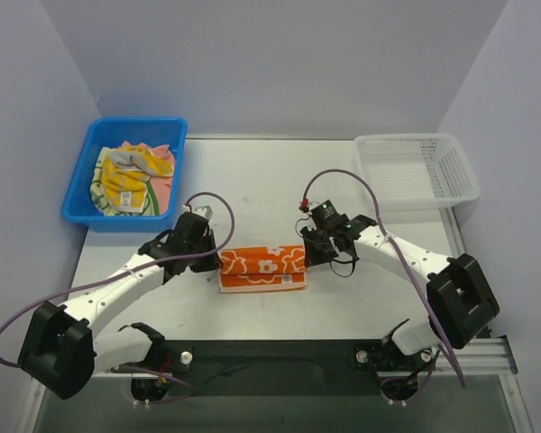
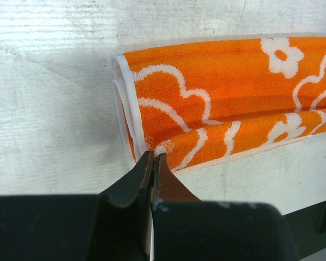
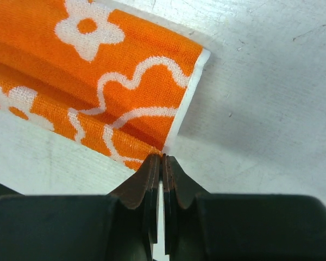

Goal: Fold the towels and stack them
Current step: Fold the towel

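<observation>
Pinching opposite end corners of the orange, white-flowered terry towel (image 1: 262, 267), part-folded on the white table (image 1: 252, 171) between the arms, in the clenched left gripper (image 2: 154, 156) and right gripper (image 3: 162, 159), carry both ends over level and in step, laying hem squarely on hem.

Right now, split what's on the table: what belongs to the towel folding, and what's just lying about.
Job:
- orange towel, folded, mid-table
- left gripper and right gripper, each shut on a corner of it
- heaped towels waiting in the blue bin

Lying about:
- white basket, far right, untouched; its role is unclear
</observation>
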{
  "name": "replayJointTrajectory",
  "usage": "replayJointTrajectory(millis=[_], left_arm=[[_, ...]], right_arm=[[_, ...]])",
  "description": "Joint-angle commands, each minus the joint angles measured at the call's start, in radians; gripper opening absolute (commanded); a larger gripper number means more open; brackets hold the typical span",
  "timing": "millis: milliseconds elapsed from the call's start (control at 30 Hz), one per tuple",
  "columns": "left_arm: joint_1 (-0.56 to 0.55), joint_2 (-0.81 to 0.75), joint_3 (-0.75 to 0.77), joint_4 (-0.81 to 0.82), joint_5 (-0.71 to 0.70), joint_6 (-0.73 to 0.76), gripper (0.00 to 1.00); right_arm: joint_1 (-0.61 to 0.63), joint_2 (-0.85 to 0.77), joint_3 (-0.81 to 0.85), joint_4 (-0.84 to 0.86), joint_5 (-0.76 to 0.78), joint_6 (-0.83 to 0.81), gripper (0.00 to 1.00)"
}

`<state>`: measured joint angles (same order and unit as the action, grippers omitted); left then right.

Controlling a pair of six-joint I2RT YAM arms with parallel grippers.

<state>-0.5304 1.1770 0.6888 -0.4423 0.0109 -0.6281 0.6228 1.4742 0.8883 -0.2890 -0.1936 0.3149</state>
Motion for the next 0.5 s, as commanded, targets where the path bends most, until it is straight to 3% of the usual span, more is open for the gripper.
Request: replayJointTrajectory(millis=[0, 167, 333, 467], left_arm=[[0.0, -0.048, 0.008, -0.067, -0.028, -0.002, 0.03], [0.0, -0.031, -0.04, -0.065, -0.011, -0.015, 0.04], [0.0, 0.082, -0.071, -0.047, 0.043, -0.019, 0.08], [-0.005, 0.13, -0.081, -0.03, 0.09, -0.036, 0.16]], right_arm=[[0.009, -0.051, 0.021, -0.093, 0.017, 0.018, 0.0], [0.017, -0.026, -0.005, -0.096, -0.01, 0.035, 0.0], [0.032, 0.089, -0.015, -0.088, -0.009, 0.043, 0.0], [0.045, 0.139, -0.014, -0.087, 0.006, 0.041, 0.0]])
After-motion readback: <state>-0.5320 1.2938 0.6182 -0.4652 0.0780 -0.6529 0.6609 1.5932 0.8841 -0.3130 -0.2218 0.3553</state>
